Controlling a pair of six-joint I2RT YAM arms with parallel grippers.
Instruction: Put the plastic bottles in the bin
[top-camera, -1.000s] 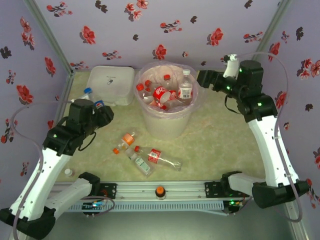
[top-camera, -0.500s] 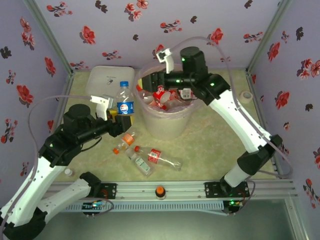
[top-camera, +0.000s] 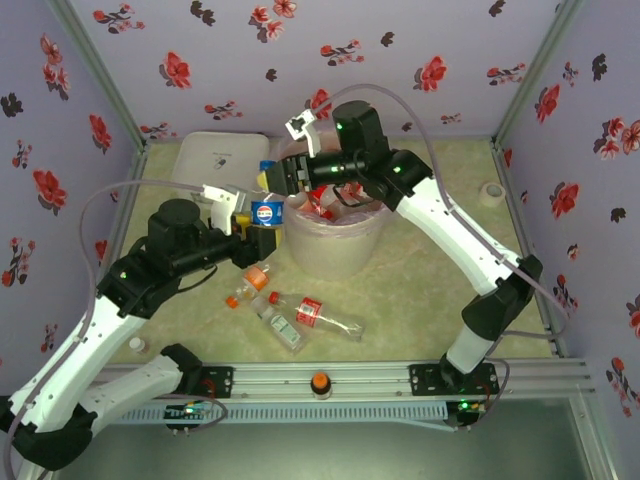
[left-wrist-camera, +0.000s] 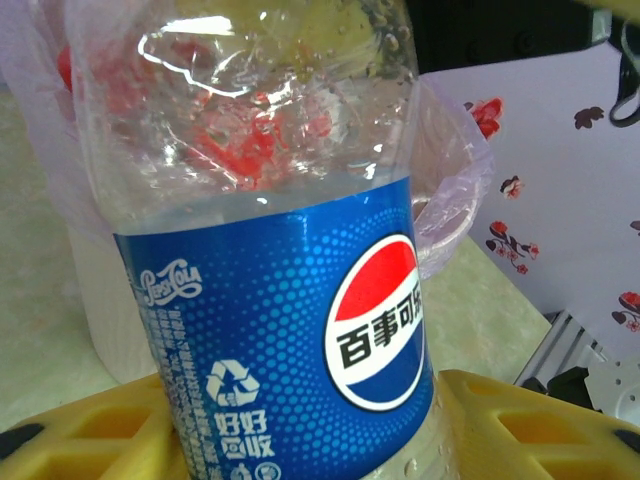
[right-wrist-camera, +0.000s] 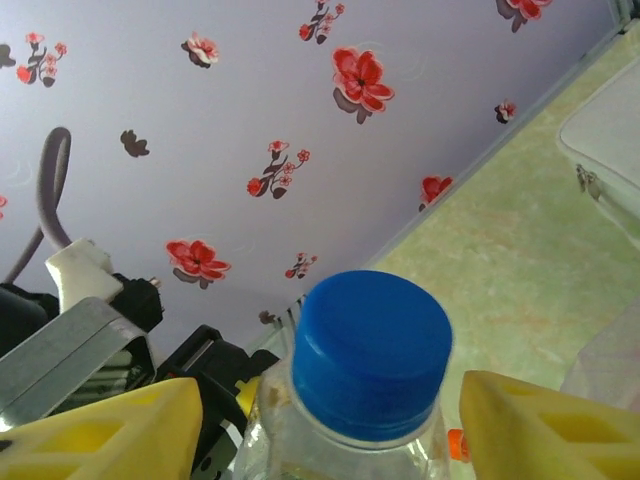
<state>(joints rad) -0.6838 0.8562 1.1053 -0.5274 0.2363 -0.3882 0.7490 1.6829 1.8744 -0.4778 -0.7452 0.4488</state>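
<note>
At the bin's (top-camera: 330, 255) left rim, your left gripper (top-camera: 248, 218) has carried one Pepsi bottle (left-wrist-camera: 290, 330) up and clamps its body upright. Your right gripper (right-wrist-camera: 330, 410) has swung across and now straddles the blue cap (right-wrist-camera: 372, 345), jaws apart, so a handover looks likely. Three bottles (top-camera: 300, 315) lie on the table (top-camera: 430, 290); those inside the bin you cannot count.
</note>
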